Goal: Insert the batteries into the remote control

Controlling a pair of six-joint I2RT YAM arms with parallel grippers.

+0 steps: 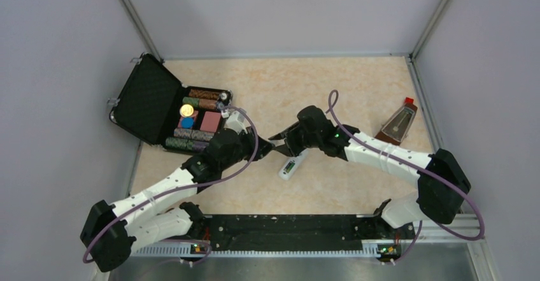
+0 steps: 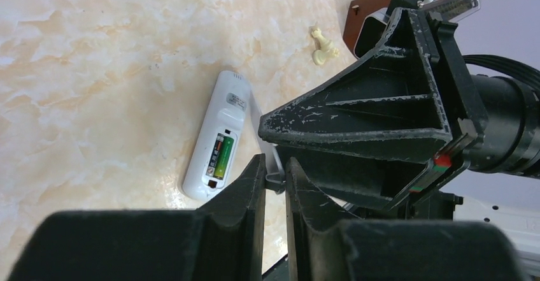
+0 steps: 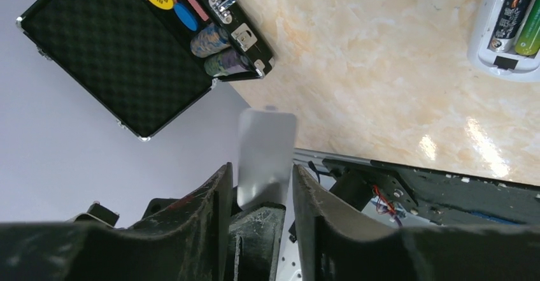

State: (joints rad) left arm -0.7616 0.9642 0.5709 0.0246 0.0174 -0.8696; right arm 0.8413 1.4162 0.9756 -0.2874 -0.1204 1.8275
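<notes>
Marbled tabletop (image 1: 331,90) bears the remote (image 1: 290,166), both batteries (image 2: 221,157) seated, cover (image 3: 264,157) unfitted: at its eleven o'clock, right gripper (image 3: 261,169) lets go of the cover, left gripper (image 2: 275,160) pressed together on its edge.

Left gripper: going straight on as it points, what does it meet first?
Most likely the right gripper: its black finger fills the line just beyond the left gripper. The remote control lies aside.
</notes>
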